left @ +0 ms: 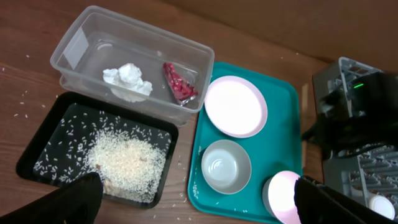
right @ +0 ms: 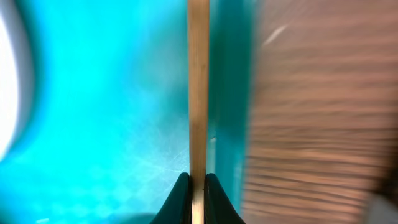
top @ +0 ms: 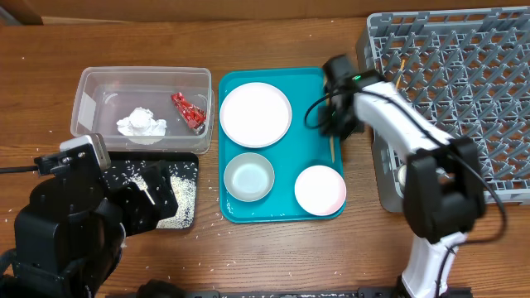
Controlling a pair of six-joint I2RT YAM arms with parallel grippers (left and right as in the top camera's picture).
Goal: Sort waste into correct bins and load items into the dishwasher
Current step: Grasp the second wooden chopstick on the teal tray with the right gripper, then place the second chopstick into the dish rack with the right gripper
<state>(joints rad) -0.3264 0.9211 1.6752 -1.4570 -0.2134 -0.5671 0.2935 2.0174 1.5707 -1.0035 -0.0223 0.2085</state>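
Observation:
My right gripper [top: 334, 124] is shut on a wooden chopstick [top: 332, 149] at the right edge of the teal tray [top: 222, 149]. The right wrist view shows its jaws [right: 198, 182] pinching the chopstick [right: 198, 81] over the tray. A second chopstick [top: 401, 71] stands in the grey dish rack [top: 464, 83]. On the tray are a white plate [top: 255, 114], a pale bowl [top: 248, 176] and a pink bowl [top: 320, 189]. The clear tub [top: 91, 91] holds the tissue wad [top: 141, 124] and the red wrapper [top: 189, 110]. Rice [top: 180, 194] lies in the black tray [top: 192, 159]. My left gripper [top: 142, 199] is open and empty above it.
Loose rice grains [left: 186, 163] lie on the wooden table between the black tray and the teal tray. A small white cup [top: 403, 175] shows at the rack's near-left corner, partly hidden by my right arm.

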